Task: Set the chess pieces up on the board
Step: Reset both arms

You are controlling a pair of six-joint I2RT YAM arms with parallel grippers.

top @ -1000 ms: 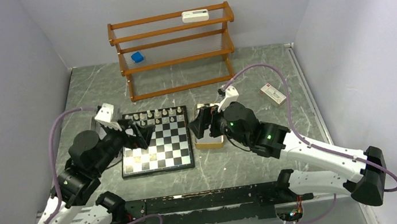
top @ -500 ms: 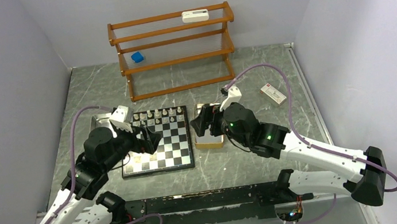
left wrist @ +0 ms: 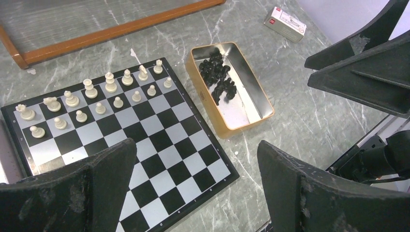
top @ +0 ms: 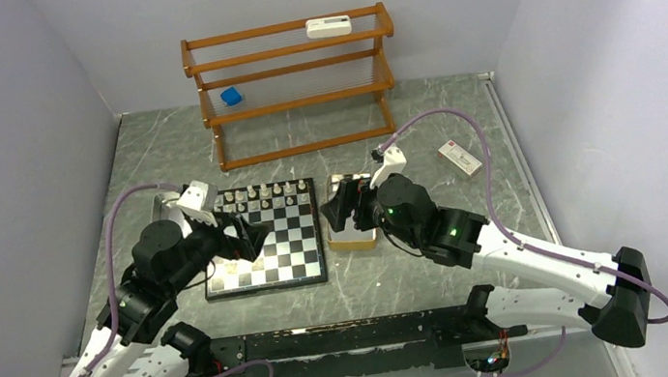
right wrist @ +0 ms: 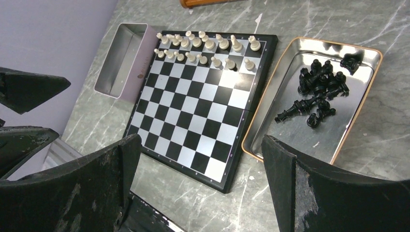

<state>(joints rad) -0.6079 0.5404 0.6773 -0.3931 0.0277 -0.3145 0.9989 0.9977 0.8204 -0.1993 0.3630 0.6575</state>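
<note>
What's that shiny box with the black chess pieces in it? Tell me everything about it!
The tray is a shallow rectangular tin with rounded corners, mirror-shiny silver inside and orange-gold around the rim and outside. It lies flat, open side up, on the grey marbled table, close beside the right edge of the board. The black chess pieces lie jumbled in its far half, some tipped over; its near half is bare.

overhead rear view, wrist views share board
</note>
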